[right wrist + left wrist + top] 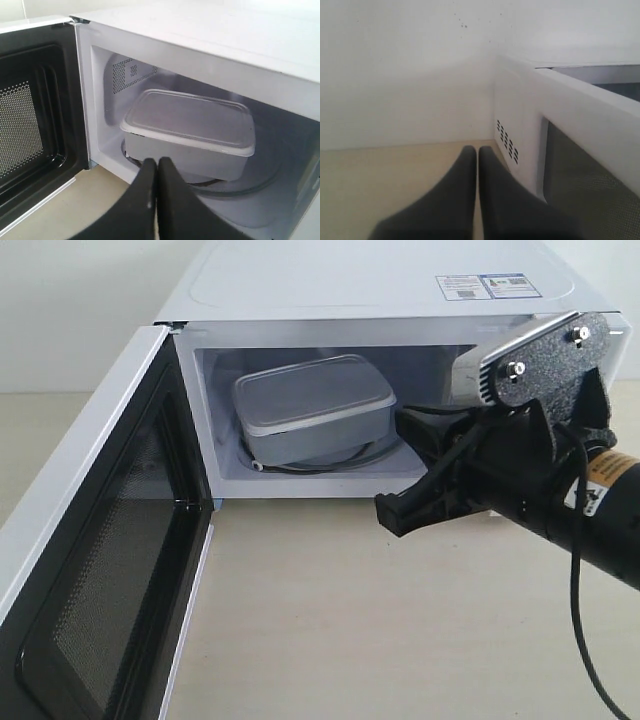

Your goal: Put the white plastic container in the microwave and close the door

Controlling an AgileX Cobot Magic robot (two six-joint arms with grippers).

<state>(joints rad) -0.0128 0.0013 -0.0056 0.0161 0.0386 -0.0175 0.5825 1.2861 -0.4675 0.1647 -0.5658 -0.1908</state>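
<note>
The white plastic container sits inside the microwave on the glass turntable, lid on. The door stands wide open at the left, mesh inner face showing. My right gripper is shut and empty, just outside the cavity's front, its tips pointing at the container without touching it. My left gripper is shut and empty, behind the open door's outer side near the microwave's vented side wall; it is out of sight in the exterior view.
The microwave stands on a beige tabletop against a white wall. The right arm's camera bracket and a black cable hang in front of the microwave's right side, hiding the knobs.
</note>
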